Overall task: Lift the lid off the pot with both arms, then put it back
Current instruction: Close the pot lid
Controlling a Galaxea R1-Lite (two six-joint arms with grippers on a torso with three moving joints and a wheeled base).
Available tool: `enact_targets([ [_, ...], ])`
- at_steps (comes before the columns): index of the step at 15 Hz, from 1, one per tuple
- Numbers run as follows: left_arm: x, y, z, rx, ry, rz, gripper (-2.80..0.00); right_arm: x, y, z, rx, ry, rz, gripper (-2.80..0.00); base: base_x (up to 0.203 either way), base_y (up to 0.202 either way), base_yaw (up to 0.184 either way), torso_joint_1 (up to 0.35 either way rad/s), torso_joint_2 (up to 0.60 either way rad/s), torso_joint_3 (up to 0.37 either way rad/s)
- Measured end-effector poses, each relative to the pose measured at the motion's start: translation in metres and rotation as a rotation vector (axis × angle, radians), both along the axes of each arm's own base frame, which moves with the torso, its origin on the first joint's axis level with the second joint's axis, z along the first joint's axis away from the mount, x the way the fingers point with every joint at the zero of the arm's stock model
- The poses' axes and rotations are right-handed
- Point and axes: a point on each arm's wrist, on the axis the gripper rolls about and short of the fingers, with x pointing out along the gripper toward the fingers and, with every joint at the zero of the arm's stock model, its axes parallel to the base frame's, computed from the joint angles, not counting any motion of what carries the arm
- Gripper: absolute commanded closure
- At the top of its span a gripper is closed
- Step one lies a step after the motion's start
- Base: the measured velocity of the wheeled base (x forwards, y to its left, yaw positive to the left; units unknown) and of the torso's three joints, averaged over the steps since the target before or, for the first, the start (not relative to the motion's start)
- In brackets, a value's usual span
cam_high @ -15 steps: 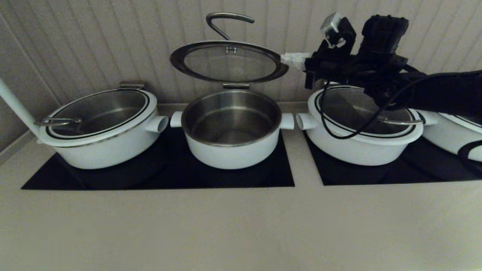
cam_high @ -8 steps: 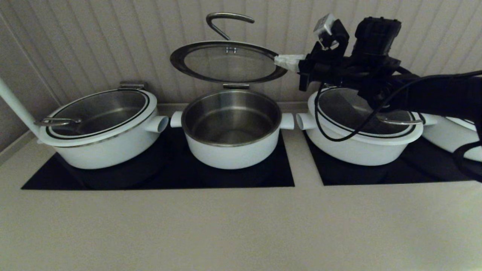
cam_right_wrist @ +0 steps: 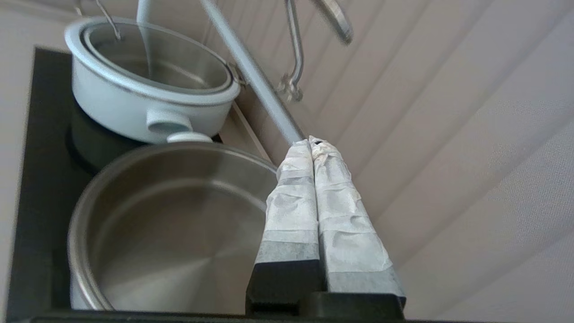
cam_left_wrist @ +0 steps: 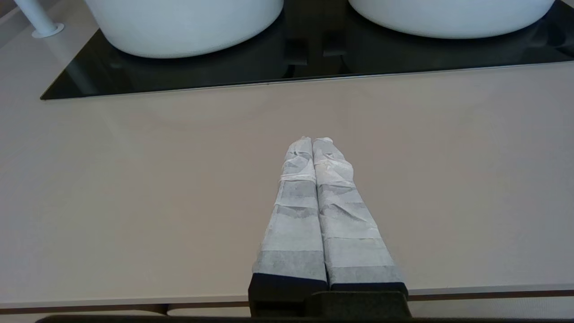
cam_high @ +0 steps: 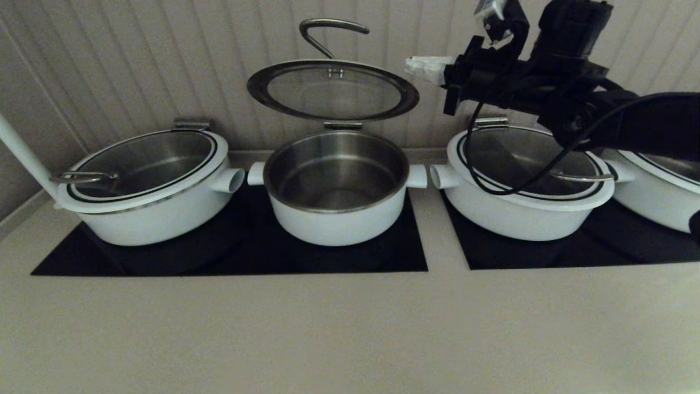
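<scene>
The lid (cam_high: 332, 90), glass with a dark ring and a curved steel handle (cam_high: 328, 30), stands raised and tilted over the open pot (cam_high: 336, 186), with no gripper holding it. My right gripper (cam_high: 424, 64) is shut and empty, just above and to the right of the lid's right rim. In the right wrist view its tips (cam_right_wrist: 311, 143) sit by the lid's edge (cam_right_wrist: 260, 89), above the pot's steel inside (cam_right_wrist: 170, 224); I cannot tell if they touch. My left gripper (cam_left_wrist: 312, 141) is shut and empty over the bare counter, outside the head view.
A wider lidded white pot (cam_high: 145, 186) stands left of the pot and another (cam_high: 528, 180) to its right under my right arm, with a further pot (cam_high: 664, 191) at the far right. All sit on black hobs (cam_high: 229, 257). A ribbed wall (cam_high: 136, 60) runs close behind.
My right gripper first moved left to the lid's right rim, then rose and pulled slightly right. The lid and pot have not moved.
</scene>
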Motion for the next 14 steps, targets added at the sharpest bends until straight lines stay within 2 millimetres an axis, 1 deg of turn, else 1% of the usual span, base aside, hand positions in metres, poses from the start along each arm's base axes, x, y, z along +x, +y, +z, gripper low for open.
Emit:
enact_targets([
  [3,0.0,0.0,0.0,0.0,0.0,0.0,0.0,0.003,-0.003,-0.002,0.009,0.01,-0.012,0.0,0.0,0.0,0.0,0.0,0.0,0.0],
  [5,0.0,0.0,0.0,0.0,0.0,0.0,0.0,0.012,-0.006,-0.01,0.013,-0.001,-0.027,0.0,0.0,0.0,0.0,0.0,0.0,0.0],
  [9,0.0,0.0,0.0,0.0,0.0,0.0,0.0,0.034,-0.014,-0.032,0.017,-0.002,-0.064,0.0,0.0,0.0,0.0,0.0,0.0,0.0],
  [12,0.0,0.0,0.0,0.0,0.0,0.0,0.0,0.041,-0.014,-0.043,0.015,0.009,-0.075,0.0,0.0,0.0,0.0,0.0,0.0,0.0],
  [14,0.0,0.0,0.0,0.0,0.0,0.0,0.0,0.043,-0.014,-0.045,0.015,0.011,-0.075,0.0,0.0,0.0,0.0,0.0,0.0,0.0],
])
